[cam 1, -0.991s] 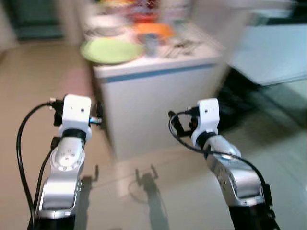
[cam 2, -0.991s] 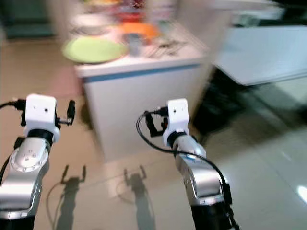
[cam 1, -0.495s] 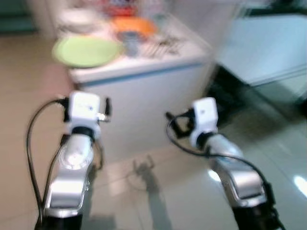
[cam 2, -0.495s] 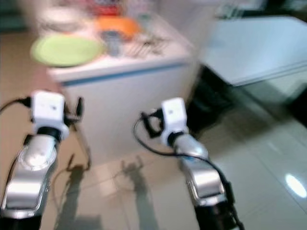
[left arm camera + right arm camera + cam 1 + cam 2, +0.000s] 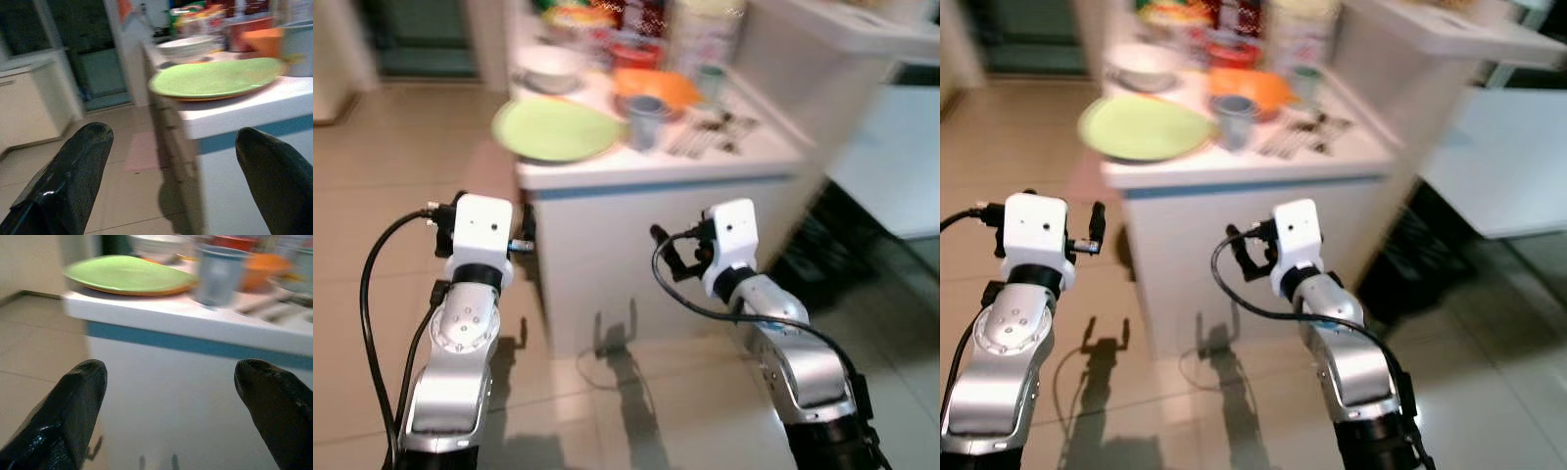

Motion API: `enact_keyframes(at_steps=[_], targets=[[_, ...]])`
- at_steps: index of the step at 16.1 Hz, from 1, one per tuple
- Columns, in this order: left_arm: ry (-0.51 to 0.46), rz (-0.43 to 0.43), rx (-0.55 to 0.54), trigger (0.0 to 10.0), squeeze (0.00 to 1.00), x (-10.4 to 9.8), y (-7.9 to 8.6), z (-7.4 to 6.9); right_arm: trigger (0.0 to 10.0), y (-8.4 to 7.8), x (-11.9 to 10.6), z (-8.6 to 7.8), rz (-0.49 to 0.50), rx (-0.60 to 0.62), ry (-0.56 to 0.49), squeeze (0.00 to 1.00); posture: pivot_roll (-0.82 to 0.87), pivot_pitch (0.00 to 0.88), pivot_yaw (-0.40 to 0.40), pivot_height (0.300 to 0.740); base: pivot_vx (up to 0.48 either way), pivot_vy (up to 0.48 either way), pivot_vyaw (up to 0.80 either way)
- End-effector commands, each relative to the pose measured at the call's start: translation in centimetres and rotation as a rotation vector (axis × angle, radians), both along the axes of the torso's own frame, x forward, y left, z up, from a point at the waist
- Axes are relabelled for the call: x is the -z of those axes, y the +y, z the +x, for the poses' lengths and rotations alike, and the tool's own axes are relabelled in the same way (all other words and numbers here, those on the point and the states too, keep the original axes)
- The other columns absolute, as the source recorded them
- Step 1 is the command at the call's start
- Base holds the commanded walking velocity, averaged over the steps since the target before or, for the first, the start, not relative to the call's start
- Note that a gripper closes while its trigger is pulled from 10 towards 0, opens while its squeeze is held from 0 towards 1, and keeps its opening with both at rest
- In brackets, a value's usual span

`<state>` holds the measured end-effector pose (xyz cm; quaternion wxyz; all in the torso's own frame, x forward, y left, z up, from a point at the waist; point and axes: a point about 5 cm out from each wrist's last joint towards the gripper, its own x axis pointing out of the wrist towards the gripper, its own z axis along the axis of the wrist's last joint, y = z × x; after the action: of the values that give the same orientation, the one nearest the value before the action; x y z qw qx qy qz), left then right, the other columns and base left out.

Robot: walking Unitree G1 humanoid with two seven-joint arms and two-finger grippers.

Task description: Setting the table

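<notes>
Facing a white cabinet with a blue stripe; tabletop [image 5: 754, 162] carries a green plate [image 5: 556, 129] at the near-left corner, grey-blue cup [image 5: 644, 117] just beside it, orange dish [image 5: 654, 86] behind, white bowl [image 5: 548, 66] further back, cutlery [image 5: 705, 137] to the right. Left gripper [image 5: 173, 161] and right gripper [image 5: 171, 391] both held a little above tabletop height, short of the cabinet, fingers spread wide, empty.

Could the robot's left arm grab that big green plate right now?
Probably not yet. The left gripper is open but held a little higher than the white counter's top, out in front of it, while the round green plate lies on it.
</notes>
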<state>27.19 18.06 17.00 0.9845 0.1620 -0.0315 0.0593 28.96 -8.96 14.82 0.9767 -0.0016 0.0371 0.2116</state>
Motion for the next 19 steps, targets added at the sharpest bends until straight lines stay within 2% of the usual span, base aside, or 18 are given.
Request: enact_keyframes(at_steps=[1, 3, 5, 6, 8, 12, 14, 16, 19], targets=[[-0.002, 0.003, -0.015, 10.0, 0.0, -0.1, 0.1, 0.0, 10.0, 0.2, -0.6, -0.1, 0.022, -0.016, -0.026, 0.0, 0.07, 0.0, -0.102, 0.74, 0.356, 0.0, 0.0], [-0.01, -0.005, -0.022, 10.0, 0.0, -0.3, 0.0, 0.0, 10.0, 0.1, -0.6, -0.6, -0.003, -0.028, -0.039, 0.0, 0.06, 0.0, -0.1, 0.74, 0.356, 0.0, 0.0], [-0.017, -0.036, -0.023, 10.0, 0.0, -0.4, -0.2, 0.4, 10.0, -0.2, -0.8, -0.8, -0.008, -0.03, -0.049, 0.0, 0.05, 0.0, -0.1, 0.74, 0.356, 0.0, 0.8], [-0.02, -0.026, 0.013, 10.0, 0.0, -0.5, -0.9, 0.5, 10.0, -0.6, -1.0, -1.1, -0.001, -0.022, -0.063, 0.0, 0.05, 0.0, -0.096, 0.74, 0.36, 0.0, 0.8], [-0.029, -0.01, 0.05, 10.0, 0.0, -0.9, -1.2, 0.7, 10.0, -1.1, -1.7, -0.9, 0.029, 0.015, -0.073, 0.0, 0.06, 0.0, -0.103, 0.74, 0.356, 0.0, 0.0], [-0.034, 0.016, 0.039, 10.0, 0.0, -1.8, 0.2, 0.8, 10.0, -0.9, -1.6, -1.1, 0.066, 0.016, -0.069, 0.0, 0.09, 0.0, -0.08, 0.74, 0.357, 0.0, 0.0], [-0.04, 0.002, 0.033, 10.0, 0.0, -2.4, 1.0, 1.4, 10.0, -0.6, -1.9, -1.2, 0.052, 0.001, -0.086, 0.0, 0.07, 0.0, -0.041, 0.74, 0.358, 0.0, -0.8], [-0.024, 0.008, 0.067, 10.0, 0.0, -2.4, 0.6, 2.2, 10.0, -0.9, -2.0, -0.9, 0.053, 0.036, -0.078, 0.0, 0.05, 0.0, -0.025, 0.74, 0.356, 0.0, -0.4], [-0.024, 0.0, 0.053, 10.0, 0.0, -2.6, 0.9, 2.0, 10.0, -0.6, -1.6, -1.2, 0.039, 0.011, -0.072, 0.0, 0.06, 0.0, -0.031, 0.74, 0.356, 0.0, 0.0]])
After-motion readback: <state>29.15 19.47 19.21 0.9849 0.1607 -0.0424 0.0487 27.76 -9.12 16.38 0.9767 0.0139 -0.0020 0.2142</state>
